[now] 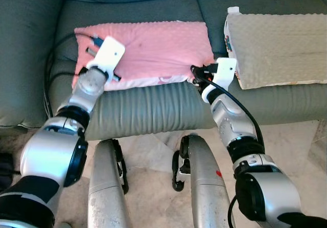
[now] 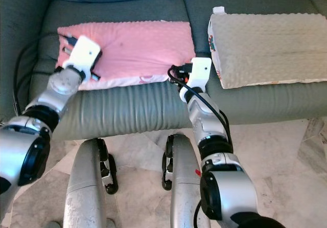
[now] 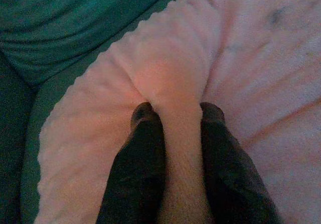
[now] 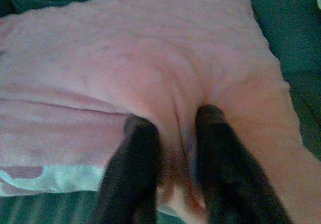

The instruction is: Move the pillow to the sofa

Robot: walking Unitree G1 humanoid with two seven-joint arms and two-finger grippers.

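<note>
Wrist views: left pincer (image 3: pixel 176 114), right pincer (image 4: pixel 175 121) both clamped on pink pillow (image 1: pixel 153 46).

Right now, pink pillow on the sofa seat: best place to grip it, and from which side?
The front right corner and the top of the left part of the pink pillow, from the seat's front edge. It lies flat, long side toward the robot; left gripper and right gripper each pinch a fold there.

Grey-green sofa (image 1: pixel 153 113) seat has a pink pillow (image 1: pixel 153 49) lying flat on it, and a beige pillow (image 1: pixel 278 46) just right of the pink one.
</note>
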